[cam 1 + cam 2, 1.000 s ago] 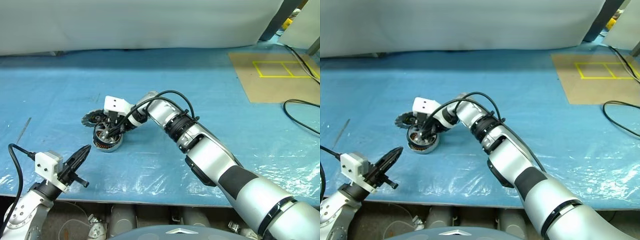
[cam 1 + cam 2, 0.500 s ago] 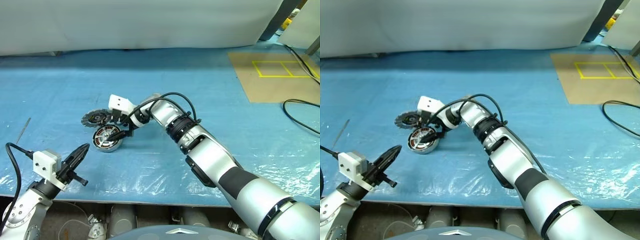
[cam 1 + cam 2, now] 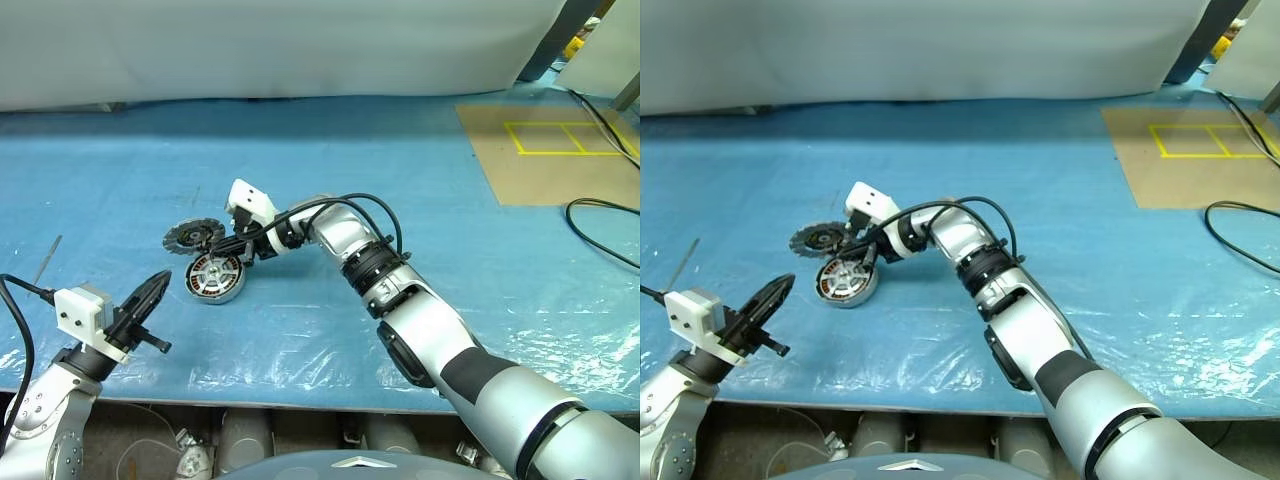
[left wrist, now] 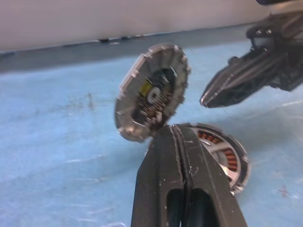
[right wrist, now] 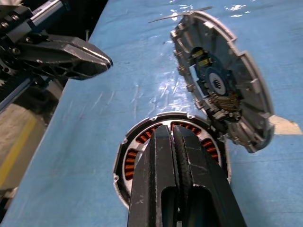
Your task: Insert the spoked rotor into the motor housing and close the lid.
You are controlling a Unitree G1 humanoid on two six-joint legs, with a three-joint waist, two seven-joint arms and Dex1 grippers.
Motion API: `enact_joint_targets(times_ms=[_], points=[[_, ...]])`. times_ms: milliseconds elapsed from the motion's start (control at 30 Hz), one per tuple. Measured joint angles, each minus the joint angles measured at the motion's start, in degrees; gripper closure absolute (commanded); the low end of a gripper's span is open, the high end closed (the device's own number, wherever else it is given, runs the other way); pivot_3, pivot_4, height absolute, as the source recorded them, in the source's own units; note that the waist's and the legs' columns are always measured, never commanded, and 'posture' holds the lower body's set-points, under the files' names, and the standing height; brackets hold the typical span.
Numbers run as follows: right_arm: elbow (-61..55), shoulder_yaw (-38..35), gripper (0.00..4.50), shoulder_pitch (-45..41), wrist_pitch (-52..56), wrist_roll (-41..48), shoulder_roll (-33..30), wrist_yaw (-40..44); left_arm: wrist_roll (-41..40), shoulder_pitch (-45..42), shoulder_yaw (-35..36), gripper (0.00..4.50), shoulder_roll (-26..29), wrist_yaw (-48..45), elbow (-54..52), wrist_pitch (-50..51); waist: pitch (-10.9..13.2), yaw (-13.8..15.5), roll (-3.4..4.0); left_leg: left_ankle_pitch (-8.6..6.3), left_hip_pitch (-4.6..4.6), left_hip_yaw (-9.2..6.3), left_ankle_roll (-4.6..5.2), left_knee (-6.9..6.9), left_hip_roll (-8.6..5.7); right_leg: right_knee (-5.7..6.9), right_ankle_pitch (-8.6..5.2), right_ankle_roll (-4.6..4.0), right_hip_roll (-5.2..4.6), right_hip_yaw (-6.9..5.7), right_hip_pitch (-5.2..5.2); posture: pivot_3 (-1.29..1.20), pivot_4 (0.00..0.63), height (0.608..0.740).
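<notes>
The motor housing (image 3: 232,291) lies flat on the blue table, copper windings (image 5: 134,158) showing around its inside. A dark ring with silver spokes, the spoked rotor (image 3: 213,274), sits in it. The lid (image 3: 194,236) leans tilted against the housing's far side, its ribbed face with the dark centre turned towards me; it is also in the left wrist view (image 4: 151,92). My right gripper (image 3: 219,251) is shut and holds nothing, hovering just over the housing's far edge beside the lid. My left gripper (image 3: 160,286) is shut and empty, low near the table's front edge, pointing at the housing.
A brown board (image 3: 560,160) with yellow tape lines lies at the back right, and a black cable (image 3: 600,215) runs beside it. A thin metal strip (image 3: 47,260) lies at the far left. A white sheet hangs behind the table.
The right gripper was partly open over the housing, left the rotor in it, then shut and lifted slightly off towards the lid. The housing now lies flat. The left gripper drifted a little left.
</notes>
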Motion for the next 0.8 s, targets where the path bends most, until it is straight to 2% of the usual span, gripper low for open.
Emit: enact_joint_targets(times_ms=[133, 333, 500, 633, 800], points=[[-1.4, 1.0, 4.45, 1.7, -0.9, 0.1, 0.0, -3.6, 0.1, -1.2, 0.4, 4.50, 0.3, 0.3, 0.4, -0.1, 0.0, 0.1, 0.00, 0.07, 0.00, 0.00, -0.12, 0.00, -0.03, -0.03, 0.00, 0.00, -0.03, 0.01, 0.02, 0.00, 0.150, 0.740], [0.6, 9.3, 4.45, 3.9, -4.3, -4.1, -0.4, -7.3, 2.5, -3.4, 0.2, 4.50, 0.3, 1.3, 2.1, -0.4, 0.0, 0.0, -0.02, 0.09, 0.01, 0.00, -0.16, -0.01, -0.02, -0.03, 0.00, 0.00, -0.03, 0.00, 0.03, 0.00, 0.150, 0.740], [0.4, 10.6, 4.45, 5.5, -9.4, -5.2, -0.8, -8.9, 4.9, -7.5, 0.2, 4.50, 0.2, 4.5, 4.2, -1.1, 0.0, -0.2, -0.01, 0.09, 0.24, -0.01, -0.15, 0.00, -0.04, 0.04, 0.00, 0.01, -0.03, 0.05, 0.18, 0.00, 0.150, 0.740], [-1.7, 6.5, 4.45, 6.7, -9.2, -0.8, -1.0, -6.0, 5.3, -13.3, 0.8, 4.50, 0.3, 7.3, 8.2, -1.4, 0.0, 0.0, -0.03, 0.10, 0.10, -0.03, -0.15, 0.08, -0.04, 0.06, 0.01, 0.02, -0.03, 0.03, 0.13, 0.00, 0.150, 0.740], [-16.4, 2.9, 4.45, 8.5, -5.0, 6.6, -4.6, 2.8, 4.1, -23.3, 0.7, 4.50, 2.9, 4.8, 14.9, -1.6, -0.1, 0.5, -0.21, 0.10, 0.03, -0.10, -0.15, 0.11, -0.07, 0.03, 0.08, 0.12, -0.04, -0.04, 0.16, 0.00, 0.150, 0.740]])
